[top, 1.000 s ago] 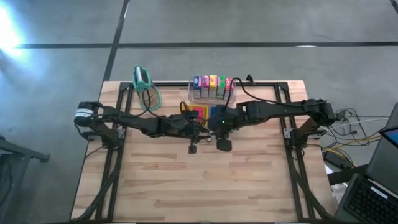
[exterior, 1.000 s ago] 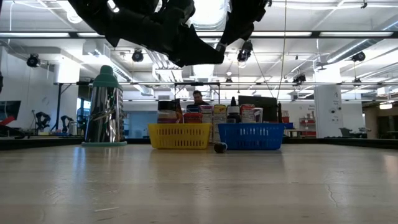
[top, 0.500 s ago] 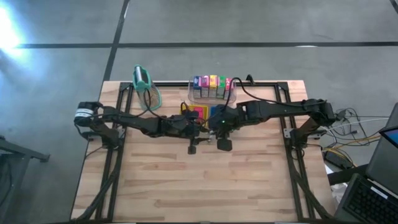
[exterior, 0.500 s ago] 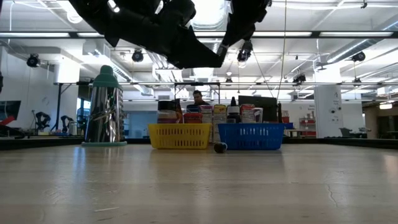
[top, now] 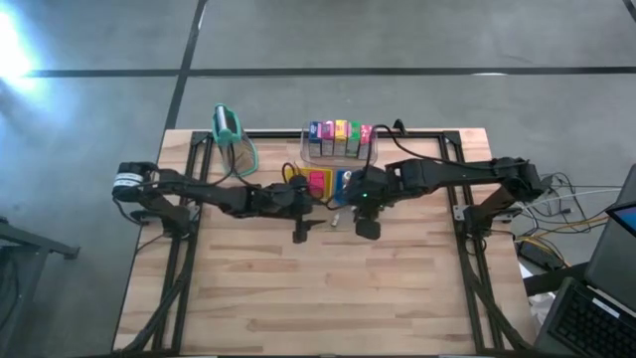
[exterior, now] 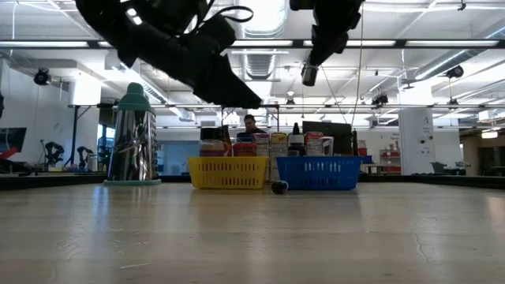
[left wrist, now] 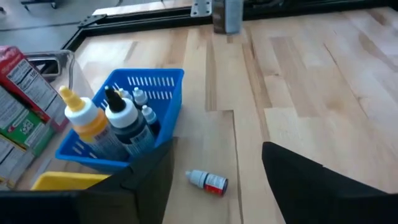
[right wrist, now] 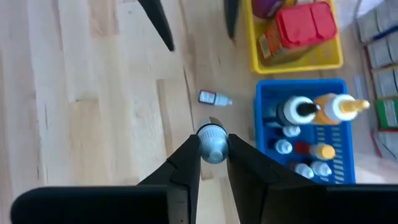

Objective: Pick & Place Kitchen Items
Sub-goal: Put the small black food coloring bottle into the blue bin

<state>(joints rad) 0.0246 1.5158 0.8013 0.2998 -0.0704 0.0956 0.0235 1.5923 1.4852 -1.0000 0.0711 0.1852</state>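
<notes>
Two small bottles out of the trays: a pale-capped bottle [right wrist: 213,144] pinched cap-up between the closed fingers of the right gripper [right wrist: 213,148], held well above the table [top: 298,298] near the front edge of the blue tray [right wrist: 264,99]; a white dropper bottle [left wrist: 207,182] lying on its side on the bare wood, just in front of the trays and untouched by either arm; seen in the low view as a small dark shape [exterior: 279,187] on the wood before the two trays. Left gripper [left wrist: 217,149] hanging over that lying bottle with fingers spread wide and nothing between them, raised clear of the wood. In the blue tray, upright squeeze bottles [left wrist: 106,121], one yellow-capped and one black-capped, plus a few tiny ones beside them. In the yellow tray [right wrist: 298,62], just beside the blue one, a red-lidded spice container beside a dark purple bottle. Behind both trays, at the far edge of the table, a clear bin [top: 308,149] with a row of colourful cartons [top: 338,130] standing side by side. At the far left corner, well apart from the trays, a tall container with a teal top [exterior: 132,134], upright. Beyond the table, in the room, a person [exterior: 251,124] partly hidden behind the cartons.
</notes>
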